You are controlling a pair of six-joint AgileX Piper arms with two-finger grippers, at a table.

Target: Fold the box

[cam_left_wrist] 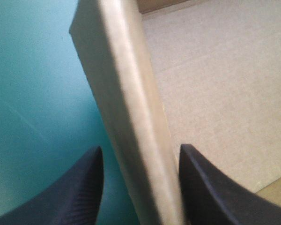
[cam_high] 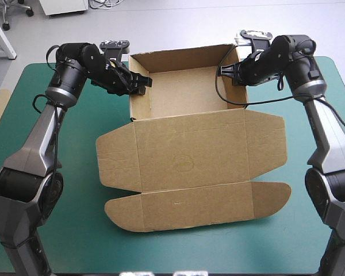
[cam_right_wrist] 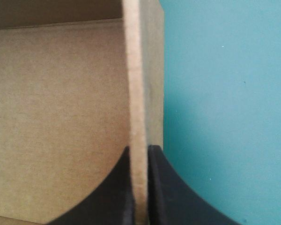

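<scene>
Brown box (cam_high: pixel 191 138) sits mid-table on teal-green cover (cam_high: pixel 75 236): tray at far end with walls raised, lid (cam_high: pixel 195 172) flat toward robot.

Right gripper (cam_high: pixel 227 70) pinched tight on tray's right wall (cam_right_wrist: pixel 136 84), likely to keep tucked fold upright.

Left gripper (cam_high: pixel 139 83) straddles left wall (cam_left_wrist: pixel 126 93), fingers apart. Finger inside tray seems to touch board, outer one clear, though view too close to be sure.

Bare cover outside both walls leaves room to back off. Lid flaps lie free.
</scene>
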